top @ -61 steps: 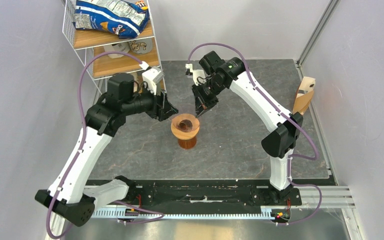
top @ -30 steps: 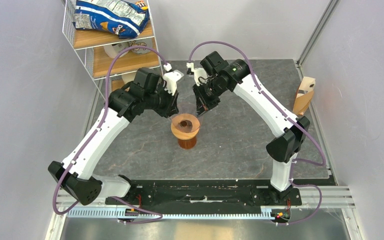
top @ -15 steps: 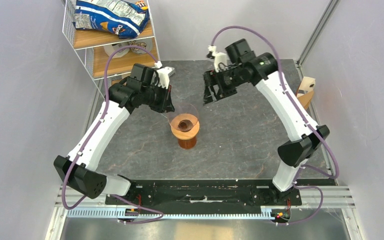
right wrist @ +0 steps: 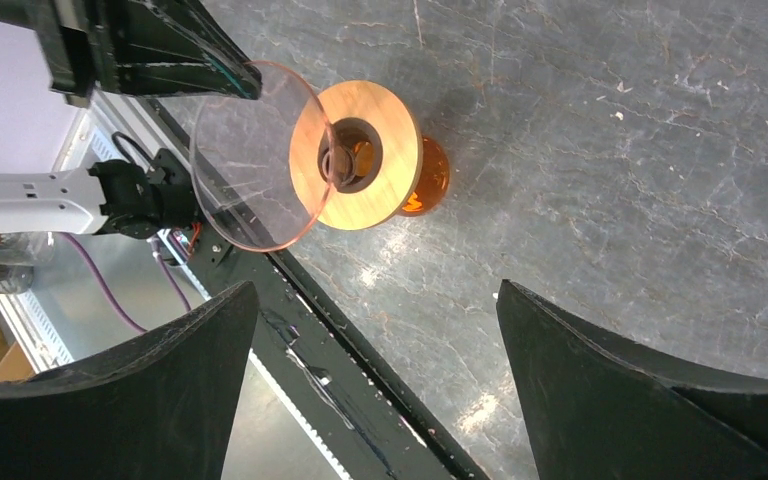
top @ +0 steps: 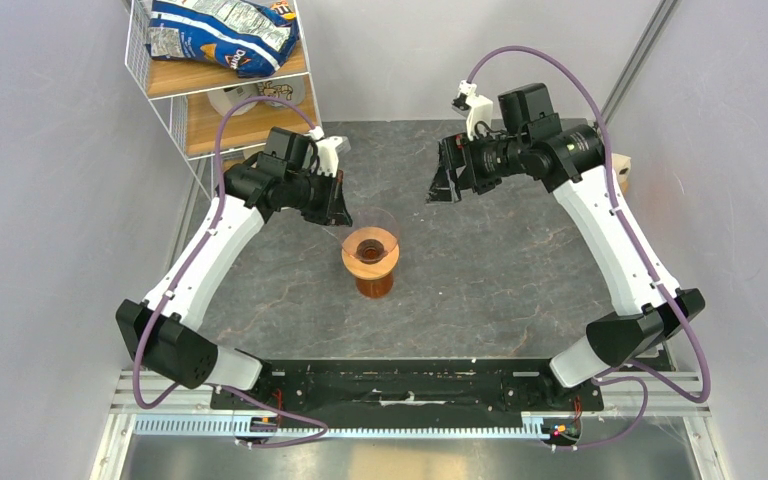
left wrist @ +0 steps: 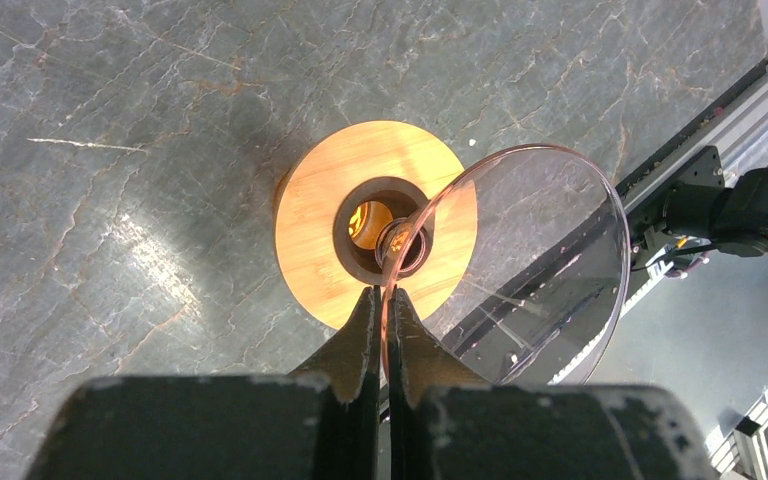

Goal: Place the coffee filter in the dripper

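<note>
Left gripper is clamped on the rim of the clear cone. The cone's tip sits in the centre hole of the dripper, and its axis leans off upright, mouth toward the left gripper's side. The dripper rests on the amber vessel, mid-table. The cone looks empty, no paper in it.

Right gripper is spread wide with nothing between the fingers, raised over the far half of the table.

Coffee filter: what and where it is, I cannot tell. A sliver of the wooden stand shows at the right edge, behind the right arm.

Key relation: how the filter lies to either gripper, I cannot tell. My judgement is that the right arm backs off while the left sets the cone in the dripper.

Versus 2 s ago: the right gripper was at the cone's rim then. Half a second ago it was partway out, and now it is farther toward the far-right corner. The left gripper's hold looks unchanged over the last half second.
</note>
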{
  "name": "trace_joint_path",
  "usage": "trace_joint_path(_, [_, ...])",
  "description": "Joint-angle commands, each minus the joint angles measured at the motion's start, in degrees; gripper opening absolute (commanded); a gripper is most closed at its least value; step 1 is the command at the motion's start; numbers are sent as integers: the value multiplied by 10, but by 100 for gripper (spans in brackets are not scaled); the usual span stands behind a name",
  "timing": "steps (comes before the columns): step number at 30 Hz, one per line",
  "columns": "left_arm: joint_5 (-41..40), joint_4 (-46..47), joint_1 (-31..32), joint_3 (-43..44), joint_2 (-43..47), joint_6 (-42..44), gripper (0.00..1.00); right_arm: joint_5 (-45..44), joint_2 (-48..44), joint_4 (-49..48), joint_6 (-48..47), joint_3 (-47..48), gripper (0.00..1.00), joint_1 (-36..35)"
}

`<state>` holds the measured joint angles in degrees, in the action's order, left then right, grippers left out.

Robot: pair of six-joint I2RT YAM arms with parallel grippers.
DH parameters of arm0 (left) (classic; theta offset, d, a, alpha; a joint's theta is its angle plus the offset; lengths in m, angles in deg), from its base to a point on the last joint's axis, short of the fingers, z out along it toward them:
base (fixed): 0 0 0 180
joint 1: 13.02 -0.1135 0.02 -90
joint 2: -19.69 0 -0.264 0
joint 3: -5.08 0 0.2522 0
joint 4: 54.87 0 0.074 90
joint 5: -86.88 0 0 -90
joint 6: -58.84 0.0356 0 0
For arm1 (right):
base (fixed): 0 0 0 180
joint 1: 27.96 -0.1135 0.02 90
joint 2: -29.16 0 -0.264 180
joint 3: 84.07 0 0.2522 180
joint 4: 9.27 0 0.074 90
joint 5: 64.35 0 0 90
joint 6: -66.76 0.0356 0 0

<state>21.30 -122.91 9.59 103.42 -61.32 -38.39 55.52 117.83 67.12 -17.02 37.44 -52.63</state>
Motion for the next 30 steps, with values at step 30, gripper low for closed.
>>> trace_joint_path(30, [35,32,-34,4,-14,-6,2,155,10,-17,-14,-31,97,26])
